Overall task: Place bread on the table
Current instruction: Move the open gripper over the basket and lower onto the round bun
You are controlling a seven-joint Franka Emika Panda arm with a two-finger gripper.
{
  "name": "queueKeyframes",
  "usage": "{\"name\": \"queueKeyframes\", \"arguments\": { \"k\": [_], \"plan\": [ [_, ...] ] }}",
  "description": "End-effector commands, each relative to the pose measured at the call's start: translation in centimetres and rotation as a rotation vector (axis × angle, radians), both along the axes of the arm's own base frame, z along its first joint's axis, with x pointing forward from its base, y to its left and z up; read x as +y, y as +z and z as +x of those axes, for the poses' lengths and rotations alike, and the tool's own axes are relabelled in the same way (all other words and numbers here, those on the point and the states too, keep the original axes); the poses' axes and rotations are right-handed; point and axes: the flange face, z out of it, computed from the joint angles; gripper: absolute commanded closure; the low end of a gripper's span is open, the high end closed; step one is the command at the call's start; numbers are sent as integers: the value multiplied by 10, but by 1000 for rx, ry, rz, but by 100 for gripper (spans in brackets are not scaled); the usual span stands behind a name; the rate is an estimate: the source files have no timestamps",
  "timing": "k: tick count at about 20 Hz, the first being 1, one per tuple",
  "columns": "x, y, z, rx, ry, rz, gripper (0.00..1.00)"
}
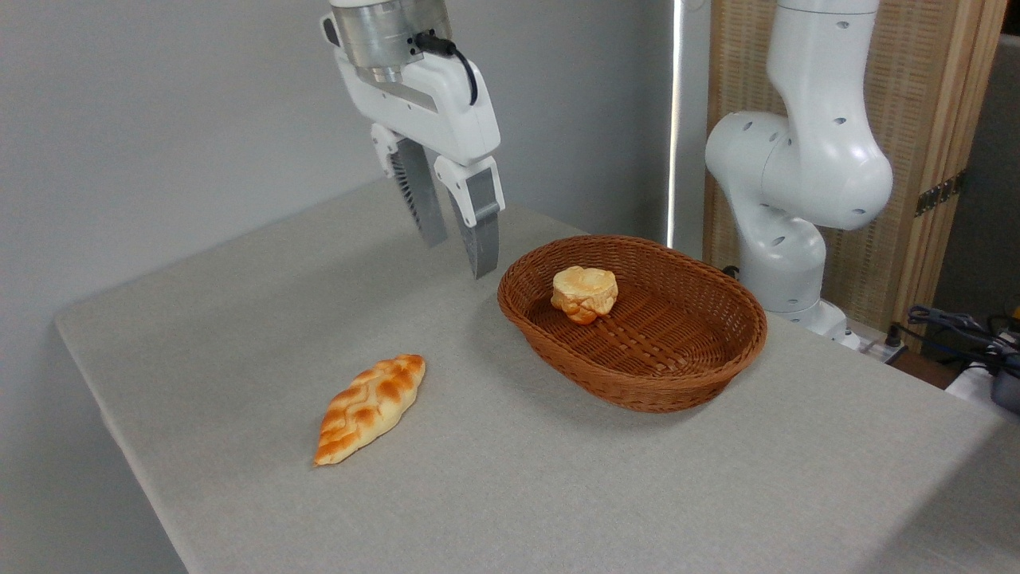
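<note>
The bread [585, 292], a small golden-orange bun with a lobed top, lies inside the oval brown wicker basket [677, 383], toward its far left end. The basket stands on the light grey-beige table [510, 494]. My gripper [457, 257] hangs above the table just left of the basket's far left rim, fingers pointing down. It is open and holds nothing. The bun lies to its right and slightly lower in the picture.
A long flat braided loaf [370, 408] lies on the table at front left. The arm's white base [797, 223] stands behind the basket at the right. Cables [956, 327] lie at the far right beyond the table edge.
</note>
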Motion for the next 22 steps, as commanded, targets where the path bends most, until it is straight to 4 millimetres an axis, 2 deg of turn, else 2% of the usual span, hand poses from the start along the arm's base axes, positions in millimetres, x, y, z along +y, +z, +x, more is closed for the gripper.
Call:
{"name": "queueKeyframes", "arguments": {
  "k": [1, 3, 6, 9, 12, 15, 18, 22],
  "plan": [
    [-49, -29, -49, 85, -92, -69, 0],
    [-64, -38, -77, 97, -143, -64, 0],
    [-66, -61, -115, 116, -219, -40, 0],
    [-76, -98, -140, 146, -331, 52, 0],
    [-86, -129, -152, 168, -374, 66, 0],
    [-78, -139, -156, 171, -407, 135, 0],
    [-80, -139, -156, 166, -420, 137, 0],
    [-83, -161, -163, 174, -439, 140, 0]
  ]
}}
